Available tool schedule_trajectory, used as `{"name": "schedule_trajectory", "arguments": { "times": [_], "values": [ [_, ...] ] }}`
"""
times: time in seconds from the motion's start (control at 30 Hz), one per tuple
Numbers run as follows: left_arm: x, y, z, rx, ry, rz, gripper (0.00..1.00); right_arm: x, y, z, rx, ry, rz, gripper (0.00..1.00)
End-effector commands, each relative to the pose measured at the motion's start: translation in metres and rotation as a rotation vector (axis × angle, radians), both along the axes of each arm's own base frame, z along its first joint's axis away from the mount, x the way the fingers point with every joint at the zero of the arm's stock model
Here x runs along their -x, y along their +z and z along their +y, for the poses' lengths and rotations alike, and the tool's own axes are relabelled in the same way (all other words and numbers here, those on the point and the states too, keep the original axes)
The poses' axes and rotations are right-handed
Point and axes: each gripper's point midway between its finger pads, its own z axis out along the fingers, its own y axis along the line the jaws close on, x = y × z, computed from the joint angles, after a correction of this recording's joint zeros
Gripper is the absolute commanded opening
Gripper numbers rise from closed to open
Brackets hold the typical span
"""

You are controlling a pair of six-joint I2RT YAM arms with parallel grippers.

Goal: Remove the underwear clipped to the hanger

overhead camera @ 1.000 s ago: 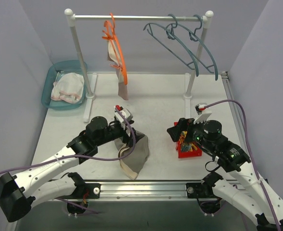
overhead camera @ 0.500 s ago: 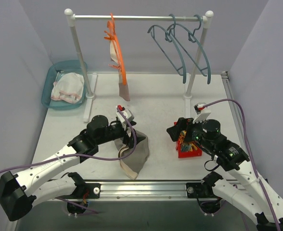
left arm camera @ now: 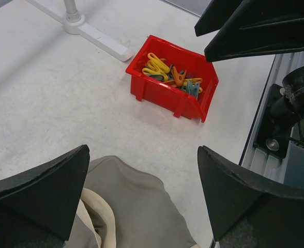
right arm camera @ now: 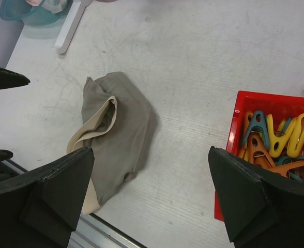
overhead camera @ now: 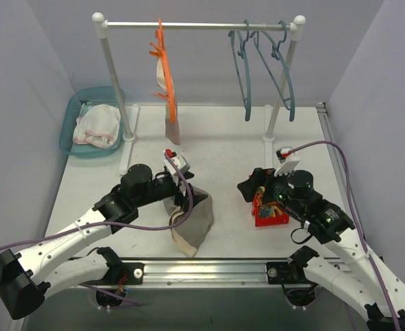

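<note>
Table bears one taupe brief; one hung brief on hanger, one white brief in basket; left fingers, right fingers splayed, empty.

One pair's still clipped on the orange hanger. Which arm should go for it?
Left. The left pincer, open, sits just in front of the orange hanger and its clipped underwear; the right pincer is off by the red clip bin.
</note>
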Motion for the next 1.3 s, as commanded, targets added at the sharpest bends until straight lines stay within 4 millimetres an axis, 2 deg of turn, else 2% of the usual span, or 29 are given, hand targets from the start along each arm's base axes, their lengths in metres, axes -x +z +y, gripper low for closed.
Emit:
{"name": "schedule_trajectory", "arguments": {
  "times": [0.0, 0.37, 0.53, 0.67, 0.8, 1.03, 1.1, 1.13, 1.17, 1.2, 1.23, 1.27],
  "values": [
    [-0.001, 0.030, 0.002, 0.053, 0.008, -0.041, 0.94, -0.002, 0.007, 0.002, -0.025, -0.003, -0.035, 1.00],
    [0.002, 0.031, 0.000, 0.059, -0.006, -0.026, 0.94, -0.004, 0.008, 0.002, -0.026, -0.007, -0.036, 1.00],
    [0.009, 0.040, -0.008, 0.077, -0.070, -0.020, 0.94, -0.003, 0.005, 0.003, -0.033, -0.006, -0.035, 1.00],
    [0.019, 0.044, -0.012, 0.081, -0.129, -0.011, 0.94, 0.003, 0.006, 0.018, -0.068, 0.086, -0.040, 1.00],
    [0.003, 0.034, 0.004, 0.036, 0.012, -0.002, 0.94, 0.002, 0.009, 0.015, -0.073, 0.067, -0.050, 1.00],
    [-0.002, 0.036, 0.010, 0.042, 0.058, -0.016, 0.94, 0.000, 0.007, 0.016, -0.070, 0.061, -0.039, 1.00],
    [-0.018, 0.034, 0.023, 0.026, 0.185, -0.002, 0.95, 0.000, 0.004, 0.017, -0.070, 0.063, -0.029, 1.00],
    [-0.027, 0.029, 0.031, 0.016, 0.272, 0.038, 1.00, -0.001, 0.003, 0.019, -0.075, 0.064, -0.026, 1.00],
    [-0.042, 0.017, 0.053, -0.039, 0.435, 0.070, 0.78, -0.001, -0.001, 0.020, -0.076, 0.065, -0.016, 1.00],
    [-0.046, 0.013, 0.061, -0.055, 0.490, 0.086, 0.54, -0.002, -0.004, 0.022, -0.081, 0.069, -0.006, 1.00],
    [-0.048, 0.008, 0.068, -0.060, 0.541, 0.112, 0.26, -0.002, -0.013, 0.027, -0.085, 0.081, 0.010, 1.00],
    [-0.051, 0.000, 0.080, -0.082, 0.608, 0.129, 0.03, 0.000, -0.018, 0.032, -0.091, 0.090, 0.026, 1.00]
  ]
}}
